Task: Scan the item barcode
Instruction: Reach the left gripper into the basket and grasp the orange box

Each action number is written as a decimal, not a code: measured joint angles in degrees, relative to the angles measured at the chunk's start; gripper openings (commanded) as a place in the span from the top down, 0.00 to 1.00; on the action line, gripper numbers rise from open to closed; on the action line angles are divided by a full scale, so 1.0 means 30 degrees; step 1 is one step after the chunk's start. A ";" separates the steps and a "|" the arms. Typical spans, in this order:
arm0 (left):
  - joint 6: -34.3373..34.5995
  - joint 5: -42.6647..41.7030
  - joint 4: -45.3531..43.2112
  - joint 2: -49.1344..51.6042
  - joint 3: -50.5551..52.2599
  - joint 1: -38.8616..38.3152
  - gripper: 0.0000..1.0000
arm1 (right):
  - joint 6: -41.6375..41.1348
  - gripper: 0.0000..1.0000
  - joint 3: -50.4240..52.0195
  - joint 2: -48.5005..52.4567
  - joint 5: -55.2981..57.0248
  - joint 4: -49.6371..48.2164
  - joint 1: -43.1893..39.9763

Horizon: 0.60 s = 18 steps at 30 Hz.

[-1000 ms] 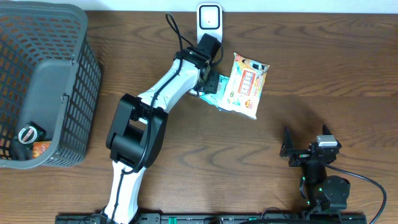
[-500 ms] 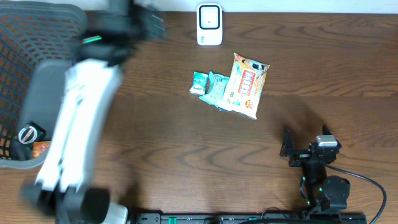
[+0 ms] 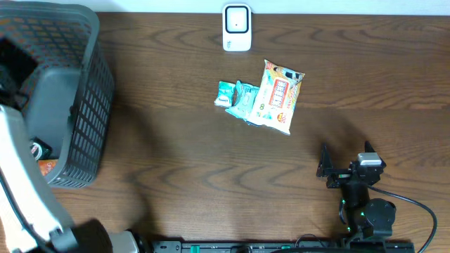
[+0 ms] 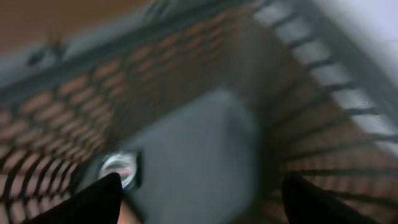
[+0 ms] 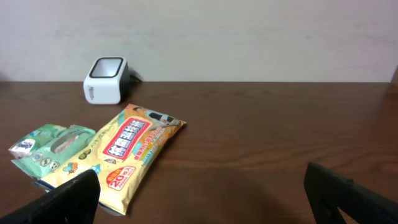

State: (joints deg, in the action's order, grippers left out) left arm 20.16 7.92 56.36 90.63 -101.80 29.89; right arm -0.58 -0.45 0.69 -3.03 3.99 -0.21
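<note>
Jaws wide and empty, the left gripper [image 4: 199, 202] hung over the basket [image 3: 88, 105], the nearer arm to a blurred round-capped item [image 4: 119, 169] just below-right of its fingers. The right gripper [image 5: 208, 199], spread wider, sat well apart, and the scanner [image 3: 237, 28] stood far across the table [image 3: 176, 176].

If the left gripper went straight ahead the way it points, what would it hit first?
The left gripper would probably meet the basket's grey bottom first, just right of the small round item. Blurred picture, so depth is uncertain.
</note>
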 measured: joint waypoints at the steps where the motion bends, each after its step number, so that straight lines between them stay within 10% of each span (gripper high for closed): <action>1: 0.0393 0.0007 0.0503 0.0532 0.0189 0.0415 0.19 | 0.0000 0.01 0.0000 0.0000 0.0007 -0.0007 0.0000; 18: 0.6339 0.0823 0.4240 0.8655 0.1224 0.1719 0.19 | 0.0000 0.01 0.0000 0.0000 0.0007 -0.0007 0.0000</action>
State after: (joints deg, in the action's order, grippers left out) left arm 39.18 10.39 69.08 116.60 -98.13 35.05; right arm -0.58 -0.45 0.69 -3.01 3.97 -0.21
